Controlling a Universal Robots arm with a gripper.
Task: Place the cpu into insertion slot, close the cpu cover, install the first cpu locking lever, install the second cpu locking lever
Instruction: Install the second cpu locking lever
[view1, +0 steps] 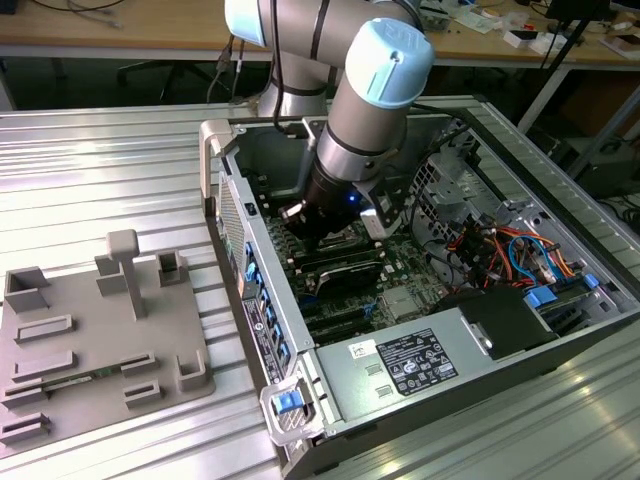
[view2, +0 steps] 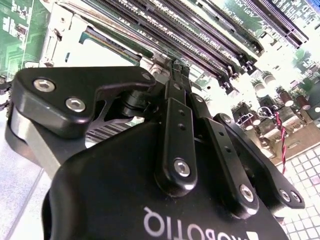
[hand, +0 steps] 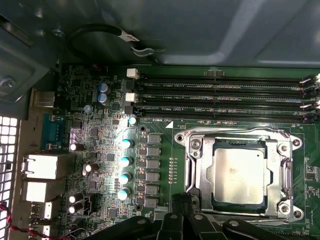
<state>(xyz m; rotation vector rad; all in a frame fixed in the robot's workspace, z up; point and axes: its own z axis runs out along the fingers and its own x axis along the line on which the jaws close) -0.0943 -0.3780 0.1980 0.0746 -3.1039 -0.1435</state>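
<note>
Now I see small flat square silvery-grey cpu (hand: 239, 176) seated in socket, thin silvery-bronze hinged cpu cover (hand: 240, 175) lying down around it. My black gripper (hand: 183, 202) at cover's edge, fingers drawn together, holding nothing; cpu just beyond tips.

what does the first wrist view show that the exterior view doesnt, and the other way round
First wrist view: the cpu seated in its socket, the cpu cover framing it, and the blue-topped capacitors beside them.

Exterior view: the whole open computer case, the power supply, the grey fixture tray on the exterior view's left, and the robot arm reaching down into the case.

Both: the green motherboard, its memory slots, and the tool low over the board.
</note>
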